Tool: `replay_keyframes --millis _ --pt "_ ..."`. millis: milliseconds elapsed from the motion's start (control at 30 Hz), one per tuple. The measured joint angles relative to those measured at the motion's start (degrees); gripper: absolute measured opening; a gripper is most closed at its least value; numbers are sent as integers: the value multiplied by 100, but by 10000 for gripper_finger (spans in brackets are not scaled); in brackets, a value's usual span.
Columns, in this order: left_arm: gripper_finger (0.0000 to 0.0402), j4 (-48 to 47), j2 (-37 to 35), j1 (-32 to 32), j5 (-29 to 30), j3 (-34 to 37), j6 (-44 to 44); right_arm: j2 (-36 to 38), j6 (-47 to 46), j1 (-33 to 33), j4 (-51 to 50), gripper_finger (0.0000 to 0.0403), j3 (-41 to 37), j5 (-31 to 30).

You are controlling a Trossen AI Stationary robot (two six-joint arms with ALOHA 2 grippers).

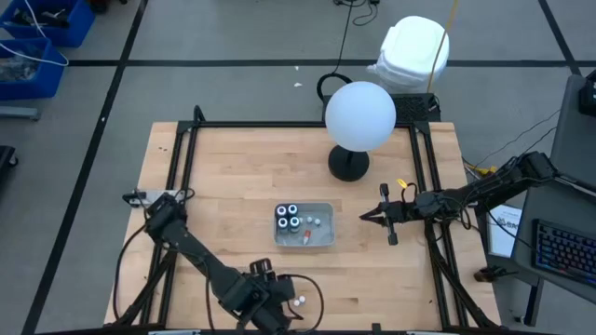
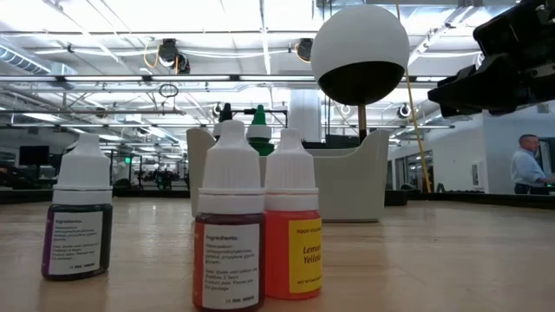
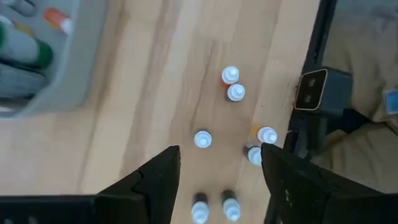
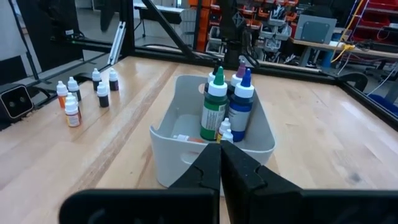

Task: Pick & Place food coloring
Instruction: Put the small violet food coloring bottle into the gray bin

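Observation:
Several small food coloring bottles [image 3: 203, 139] with white caps stand upright on their bases on the wood table near its near edge; three of them [image 2: 230, 234] loom close in the low view. My left gripper [image 3: 221, 152] hangs open above them, pointing down, with two bottles [image 3: 215, 210] showing between its fingers. In the high view it [image 1: 282, 302] sits by the near edge. Larger bottles [image 4: 216, 106], green and blue among them, stand in a grey bin [image 1: 326, 237] at the table's middle. My right gripper [image 1: 365, 218] is shut, held level just right of the bin.
A lamp with a white globe [image 1: 360, 115] on a black base [image 1: 347, 164] stands behind the bin. A black frame rail [image 3: 311, 124] runs along the near edge beside the small bottles. Bare wood lies left of the bin. A person [image 2: 525, 165] shows in the room beyond.

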State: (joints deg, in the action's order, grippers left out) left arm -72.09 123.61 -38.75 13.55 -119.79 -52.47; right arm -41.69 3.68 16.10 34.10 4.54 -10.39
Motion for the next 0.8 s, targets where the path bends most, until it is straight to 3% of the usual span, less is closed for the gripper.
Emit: replay_keyframes --millis 167,400,567,800 --pt "227 627 -3 194 -272 583 -77 0 0 0 82 0 0 0" --pt "227 1442 2 532 -1316 1593 41 0 6 0 78 0 0 0" --pt "227 2038 2 631 -1608 1999 157 0 29 0 -27 0 0 0" --pt "227 2163 2 633 -1653 2270 131 1 22 0 -14 0 0 0"
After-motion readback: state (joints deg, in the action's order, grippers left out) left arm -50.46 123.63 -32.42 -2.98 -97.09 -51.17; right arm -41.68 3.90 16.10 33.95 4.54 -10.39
